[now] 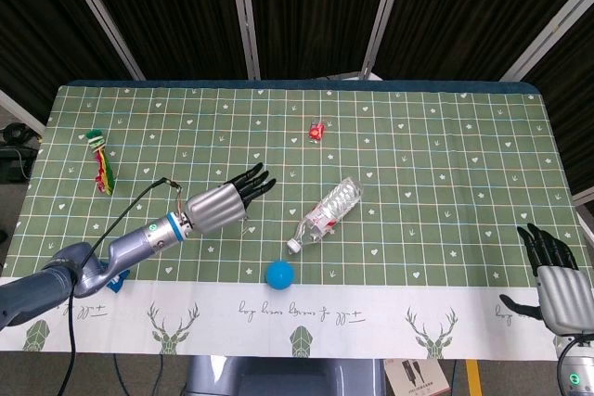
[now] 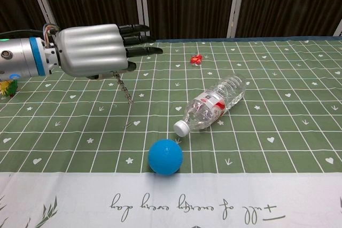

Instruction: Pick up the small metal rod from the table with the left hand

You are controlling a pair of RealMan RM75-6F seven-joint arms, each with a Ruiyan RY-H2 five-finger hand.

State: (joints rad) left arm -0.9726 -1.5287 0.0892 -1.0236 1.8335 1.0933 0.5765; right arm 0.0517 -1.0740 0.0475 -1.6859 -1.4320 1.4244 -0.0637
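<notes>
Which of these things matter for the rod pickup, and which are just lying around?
Job:
small metal rod, hanging below the palm
left hand, holding it

Lying about:
plastic bottle, on its side
blue ball
red wrapper
colourful toy, far left
right hand, idle
</notes>
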